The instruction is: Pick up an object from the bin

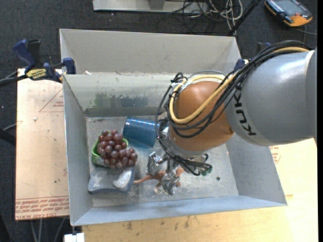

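My gripper is low over the bin floor, in the front middle, below the arm's orange cover. Its two metal fingers stand apart, so it is open. A small thin orange thing lies on the floor between and just left of the fingertips; I cannot tell whether they touch it. Left of the gripper lies a bunch of dark red toy grapes on a green piece. A blue cup lies on its side behind the grapes, close to the wrist.
A grey and white lump lies in the front left corner. A small green thing pokes out from under the wrist on the right. The arm and its cables cover the bin's right half.
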`<move>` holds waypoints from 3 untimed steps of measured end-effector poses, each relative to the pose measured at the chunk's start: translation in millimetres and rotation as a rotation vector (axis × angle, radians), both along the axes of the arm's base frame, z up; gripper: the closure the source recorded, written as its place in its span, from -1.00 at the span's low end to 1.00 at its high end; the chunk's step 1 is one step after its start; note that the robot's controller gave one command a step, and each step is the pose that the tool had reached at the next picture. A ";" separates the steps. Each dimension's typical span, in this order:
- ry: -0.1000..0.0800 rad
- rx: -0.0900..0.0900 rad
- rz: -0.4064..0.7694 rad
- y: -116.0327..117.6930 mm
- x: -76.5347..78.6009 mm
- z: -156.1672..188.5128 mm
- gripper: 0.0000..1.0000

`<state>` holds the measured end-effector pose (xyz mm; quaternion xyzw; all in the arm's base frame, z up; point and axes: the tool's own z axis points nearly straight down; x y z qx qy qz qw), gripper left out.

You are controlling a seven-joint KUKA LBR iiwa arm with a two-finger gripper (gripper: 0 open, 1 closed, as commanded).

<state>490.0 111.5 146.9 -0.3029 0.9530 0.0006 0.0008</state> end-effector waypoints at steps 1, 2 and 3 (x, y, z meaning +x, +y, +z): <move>-0.003 0.001 0.000 0.2 0.6 8.3 1.00; 0.001 0.000 -0.001 0.3 -0.2 14.2 1.00; 0.002 0.000 -0.001 0.3 -0.4 24.5 1.00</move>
